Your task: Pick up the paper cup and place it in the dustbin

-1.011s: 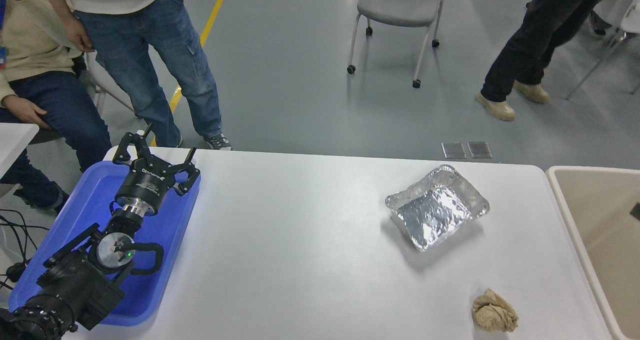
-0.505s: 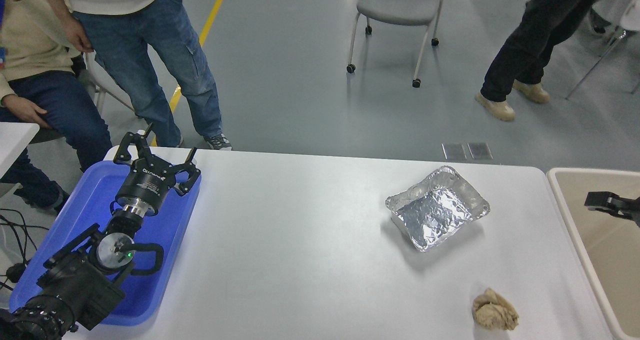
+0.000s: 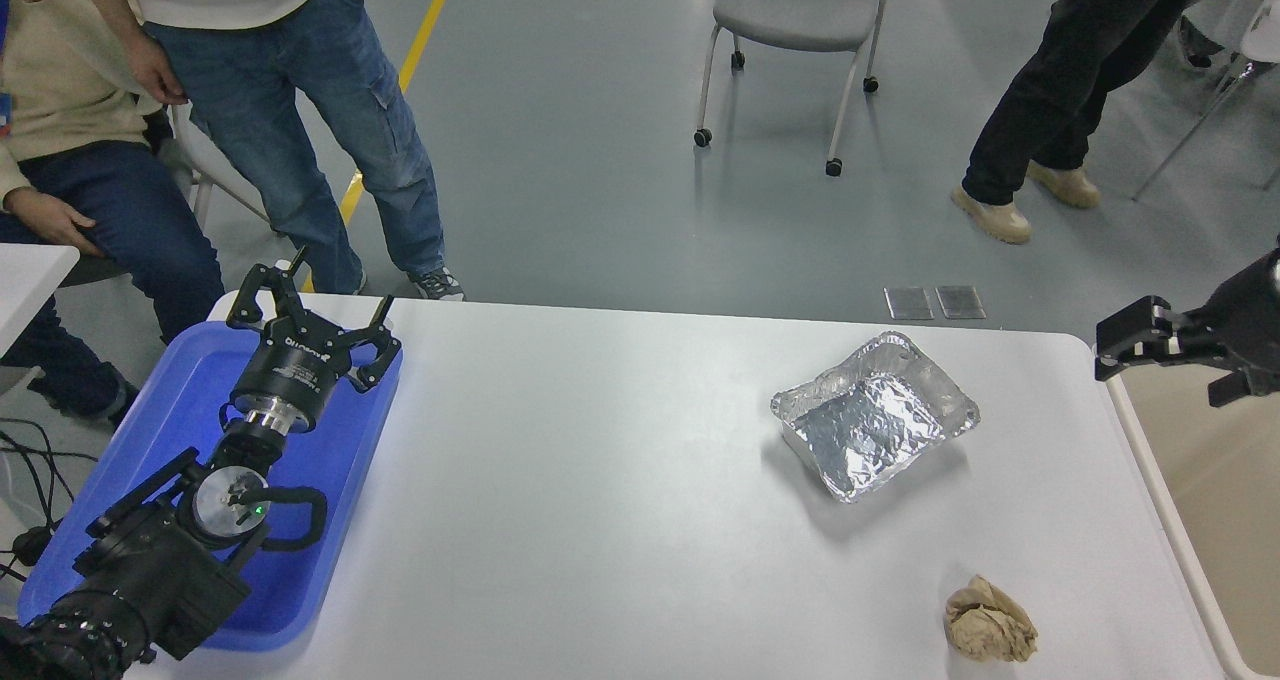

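Right gripper (image 3: 1125,345), newly entered at 3 o'clock over the dustbin (image 3: 1180,520); grip state not being shown. Paper cup not being seen, likely binned. Left gripper (image 3: 310,312) is being held open.

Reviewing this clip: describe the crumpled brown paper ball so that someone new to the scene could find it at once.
Start at the white table and go to its near right corner, beside the beige dustbin. There lies the crumpled brown paper ball, nearer the camera than the foil tray. It is the only brown, wadded thing; the tray is shiny silver.
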Available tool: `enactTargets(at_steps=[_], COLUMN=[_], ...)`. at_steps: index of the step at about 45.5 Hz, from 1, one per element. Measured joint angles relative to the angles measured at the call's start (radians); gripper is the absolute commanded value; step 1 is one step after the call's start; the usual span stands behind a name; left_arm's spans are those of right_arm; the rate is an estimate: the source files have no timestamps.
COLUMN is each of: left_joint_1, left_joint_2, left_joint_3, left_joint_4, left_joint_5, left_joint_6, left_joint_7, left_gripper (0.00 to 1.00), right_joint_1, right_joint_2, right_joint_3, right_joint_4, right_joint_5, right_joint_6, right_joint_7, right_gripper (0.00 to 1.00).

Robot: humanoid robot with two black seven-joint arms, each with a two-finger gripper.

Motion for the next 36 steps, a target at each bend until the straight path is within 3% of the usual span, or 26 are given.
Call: enactTargets(at_steps=[18, 36], left_joint_1=[0.000, 0.000], left_joint_2=[0.000, 0.000], left_joint_3=[0.000, 0.000], left_joint_4=[0.000, 0.000], left_joint_5=[0.000, 0.000], left_joint_6=[0.000, 0.000], left_joint_7=[0.000, 0.000], left_gripper=[1.00, 1.00], right_joint_1=[0.149, 0.201], right_joint_2=[0.154, 0.235], right_joint_3=[0.033, 0.054], right_joint_4=[0.034, 0.042], right_joint_5=[0.015, 0.047], right_joint_6=[0.066, 0.076], right_joint_7=[0.001, 0.002], right_gripper=[1.00, 1.00])
